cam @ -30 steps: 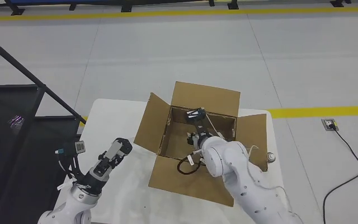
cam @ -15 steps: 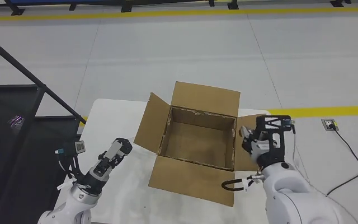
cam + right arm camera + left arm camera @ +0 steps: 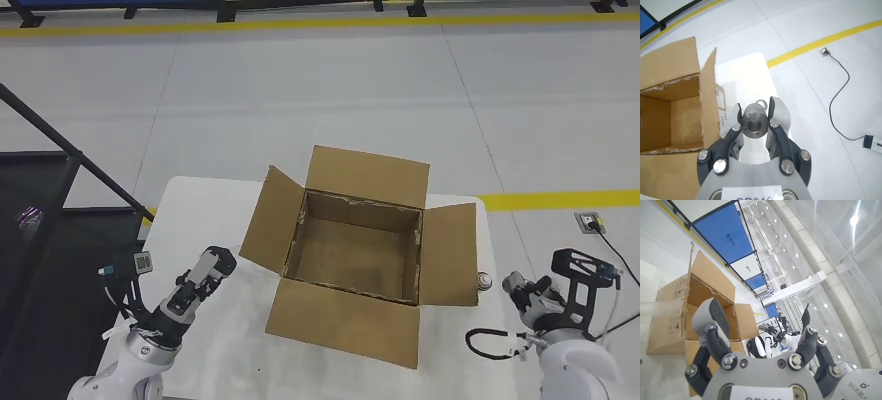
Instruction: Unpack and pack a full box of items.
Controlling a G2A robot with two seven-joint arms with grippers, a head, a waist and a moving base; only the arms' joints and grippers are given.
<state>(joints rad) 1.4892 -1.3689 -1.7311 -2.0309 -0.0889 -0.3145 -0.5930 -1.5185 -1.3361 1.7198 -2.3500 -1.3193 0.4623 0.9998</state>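
1. Okay, biggest first: white table (image 3: 210,215) with rounded corners, carrying the lot.
2. Next up, brown cardboard box (image 3: 350,325) parked roughly mid-table, a bit toward the right side. All four flaps folded outward, top edges torn and ragged, plain cardboard floor showing inside.
3. Left end effector (image 3: 760,307) hanging over the left part of the table, right beside the box's left flap. Dark-padded fingers spread wide with nothing between them.
4. Right end effector (image 3: 755,108) out by the table's right edge, just past the box's right flap. Fingers squeezed in from both sides on a metal cylinder.
5. Said metal cylinder (image 3: 754,123): dull grey, stubby, hole bored through the middle. Lying along the fingers with one flat end facing the wrist camera, held up off the table.
6. Smallest bit: small metal ring (image 3: 483,281), shiny, sitting on the table right beside the outer edge of the right flap. Just beyond the held cylinder in the right wrist view, too small to tell much more.
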